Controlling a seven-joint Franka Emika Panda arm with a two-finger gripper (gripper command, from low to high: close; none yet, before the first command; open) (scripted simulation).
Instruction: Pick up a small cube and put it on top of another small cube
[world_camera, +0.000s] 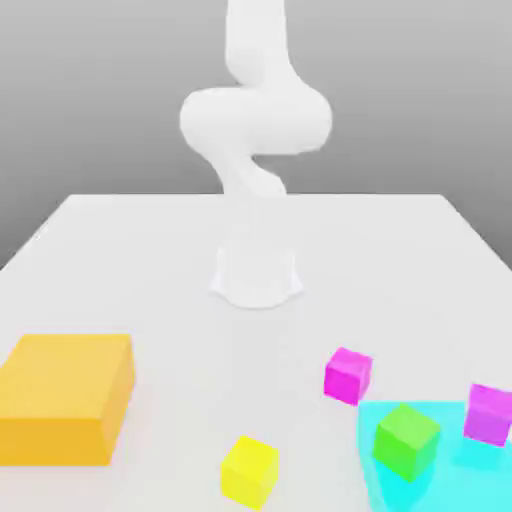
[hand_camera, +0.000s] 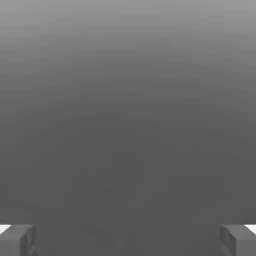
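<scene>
In the exterior view you see both magenta cubes apart on the surface (world_camera: 150, 250), one cube (world_camera: 348, 375) beside the cyan patch (world_camera: 440, 480) and the other cube (world_camera: 489, 413) on it, nothing stacked yet, while the hand view shows your end effector (hand_camera: 128, 240) spread wide, holding nothing.

A white table (world_camera: 120, 260) spreads across the lower scene under soft, even light. Behind it stands a plain grey backdrop (world_camera: 90, 90), paler toward the top and darker near the table's far edge.
</scene>
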